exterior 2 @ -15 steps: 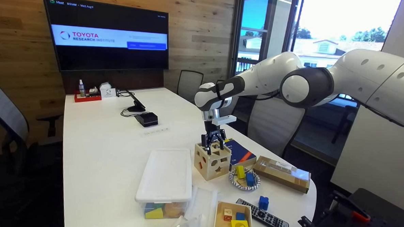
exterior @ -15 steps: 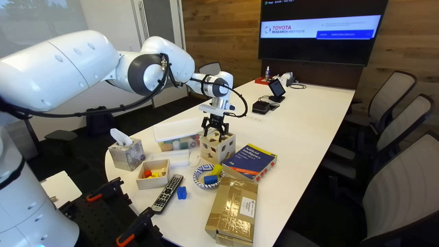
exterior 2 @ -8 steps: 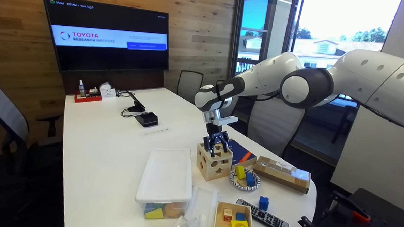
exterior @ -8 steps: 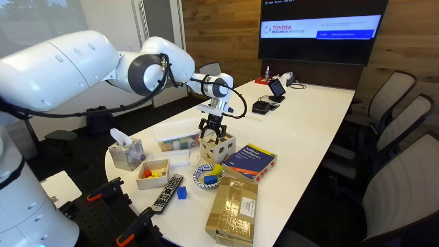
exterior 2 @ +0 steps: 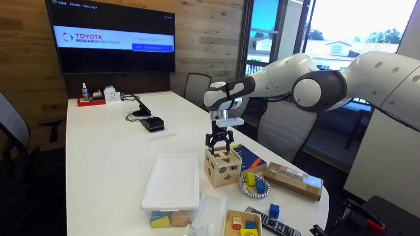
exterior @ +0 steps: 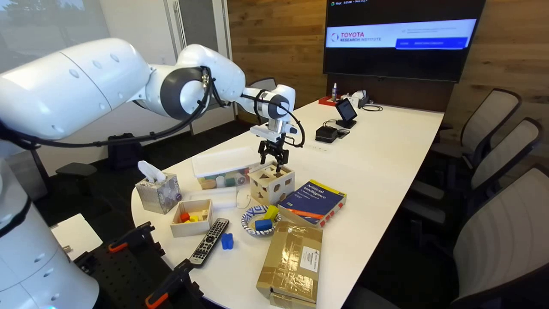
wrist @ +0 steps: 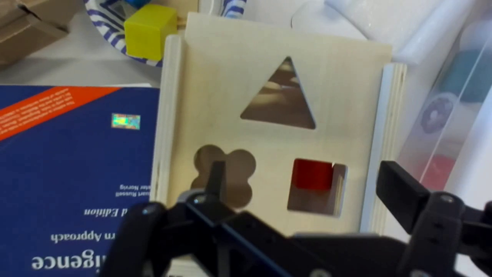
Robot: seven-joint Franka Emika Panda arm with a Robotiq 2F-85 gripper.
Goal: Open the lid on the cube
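The cube (exterior: 271, 193) is a light-wood box with dark shaped holes, standing upright on the table; it also shows in the other exterior view (exterior 2: 215, 176). The lid (wrist: 342, 134) is its thin top panel with triangle, clover and square holes. It lies between the cube's two raised side walls (wrist: 166, 123). A red block (wrist: 312, 175) shows through the square hole. My gripper (wrist: 303, 167) is open and empty above the lid. In the wrist view one finger is over the clover hole, the other just outside a side wall. I cannot tell whether a fingertip touches the wood.
A blue book (exterior: 312, 201) and a patterned bowl (exterior: 251, 214) with blocks stand close beside the cube. A clear lidded container (exterior 2: 173, 183) is on its other side. A golden box (exterior: 291, 266), wooden tray (exterior: 191, 227), remote (exterior: 210, 242) and tissue box (exterior: 158, 195) lie nearer the base.
My gripper has tilted, then straightened, risen a little and shifted toward the screen end of the table. It stays open. The cube shifted very slightly; the lid still lies on top.
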